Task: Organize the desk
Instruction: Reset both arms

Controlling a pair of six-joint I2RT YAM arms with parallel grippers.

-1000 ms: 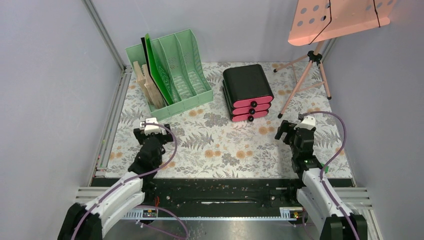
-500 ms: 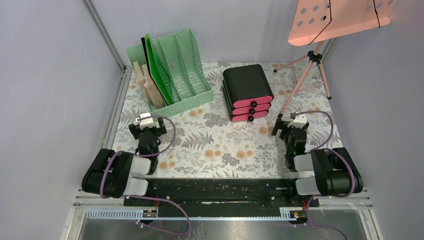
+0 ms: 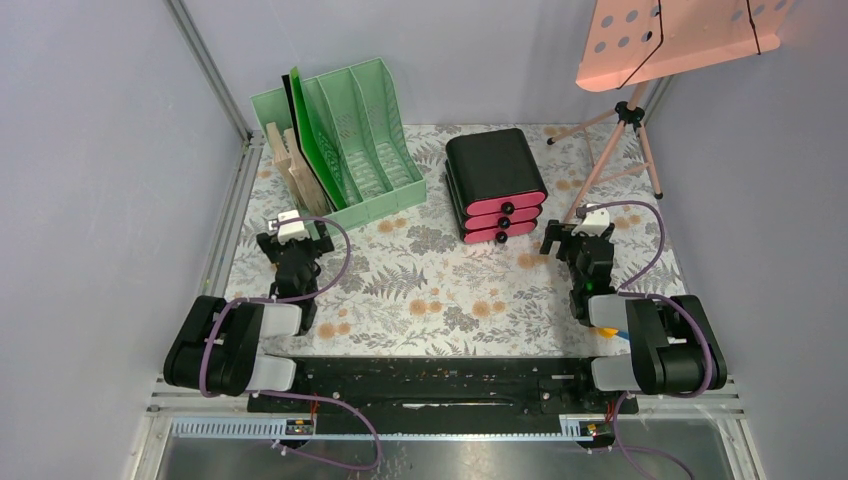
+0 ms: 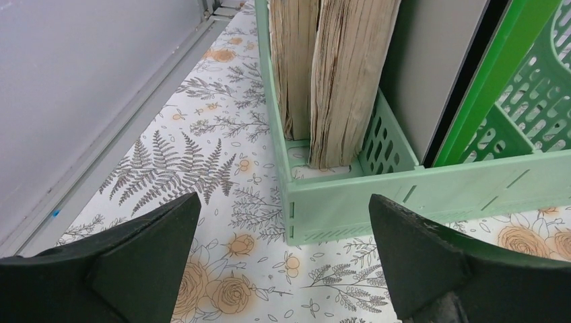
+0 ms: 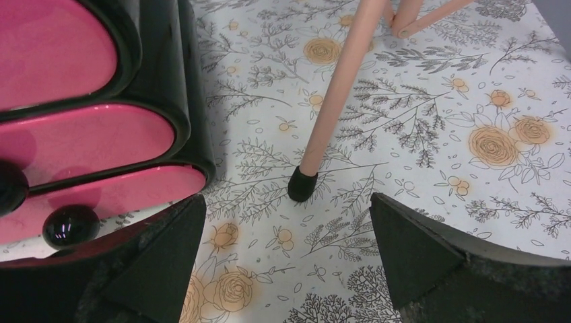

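Note:
The desk [image 3: 440,290] is a flat tabletop under a pale cloth printed with ferns and orange flowers. My left gripper [image 3: 297,238] hovers low over its left side, open and empty. In the left wrist view that gripper [image 4: 283,202] faces the near left corner of a mint-green file rack [image 4: 417,188], a short gap away. My right gripper [image 3: 580,235] is open and empty over the right side. In the right wrist view this gripper [image 5: 287,202] points at the cloth between a black drawer box [image 5: 81,134] and a pink tripod leg [image 5: 337,94].
The file rack [image 3: 345,145] at the back left holds beige paper stacks [image 4: 343,81] and a green folder [image 3: 310,135]. The drawer box [image 3: 494,185] with pink fronts sits mid-back. A tripod [image 3: 625,150] carries a pink perforated board [image 3: 680,35] at the back right. A black rail [image 3: 440,385] runs along the near edge.
Both arms have folded down low at their bases. The left gripper has moved farther back toward the rack, the right one back toward the drawer box and tripod leg. Both stayed open.

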